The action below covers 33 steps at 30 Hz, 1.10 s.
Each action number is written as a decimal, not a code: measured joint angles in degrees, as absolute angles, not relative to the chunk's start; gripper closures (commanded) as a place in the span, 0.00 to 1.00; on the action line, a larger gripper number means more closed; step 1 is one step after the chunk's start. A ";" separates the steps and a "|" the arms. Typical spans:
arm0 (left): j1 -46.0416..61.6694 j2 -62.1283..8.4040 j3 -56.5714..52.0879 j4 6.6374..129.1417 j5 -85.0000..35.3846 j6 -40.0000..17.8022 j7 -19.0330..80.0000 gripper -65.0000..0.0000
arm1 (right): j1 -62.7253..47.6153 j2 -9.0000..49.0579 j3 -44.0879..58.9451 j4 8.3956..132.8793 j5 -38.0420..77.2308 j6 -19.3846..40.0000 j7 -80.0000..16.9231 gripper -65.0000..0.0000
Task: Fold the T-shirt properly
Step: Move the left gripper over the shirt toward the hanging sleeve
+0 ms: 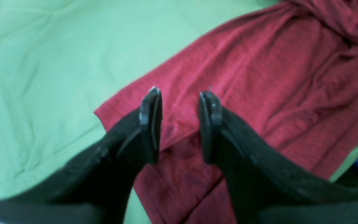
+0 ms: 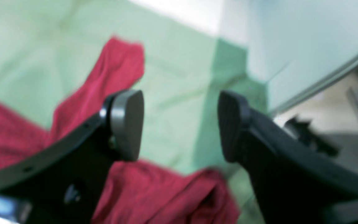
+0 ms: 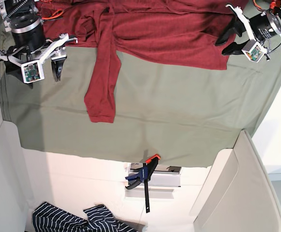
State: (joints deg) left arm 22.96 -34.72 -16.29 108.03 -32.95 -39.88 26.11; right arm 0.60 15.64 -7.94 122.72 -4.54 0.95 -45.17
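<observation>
I observe the T-shirt [image 3: 155, 29] spread along the far edge of the green sheet [image 3: 179, 116], one sleeve [image 3: 101, 92] trailing toward the middle. My left gripper [image 1: 179, 121] hovers over a corner of the shirt, jaws parted with red fabric visible between them, nothing gripped. My right gripper [image 2: 180, 124] stands released and wide, beside the bunched fabric, holding nothing. A striped garment [image 3: 77, 218] lies apart.

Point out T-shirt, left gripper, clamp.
T-shirt [image 3: 159, 34]: base view, on the body panel.
left gripper [image 1: 179, 124]: left wrist view, midway between fingertips.
clamp [image 3: 144, 179]: base view, on its blue handle.
</observation>
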 measured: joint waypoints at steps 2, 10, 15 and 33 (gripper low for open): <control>21.80 -34.63 -16.29 108.03 -33.15 -39.88 26.11 0.64 | 0.64 15.20 -7.68 120.05 -4.80 -0.27 -44.93 0.42; 15.97 -32.01 -12.03 107.79 -33.67 -39.77 29.34 0.60 | 0.62 11.38 -2.26 113.65 1.69 0.51 -45.17 0.42; 4.38 -28.34 0.40 99.42 -29.04 -37.89 28.47 0.56 | -1.28 8.73 3.22 113.65 5.02 1.93 -45.80 0.42; -27.35 -5.37 11.90 50.68 -26.63 -37.28 24.23 0.51 | -9.89 8.10 10.87 113.60 6.63 4.97 -46.37 0.42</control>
State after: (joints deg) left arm -27.35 -5.37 11.90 50.68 -26.63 -37.28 24.23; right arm -9.89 8.10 10.87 113.60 6.63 4.97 -46.37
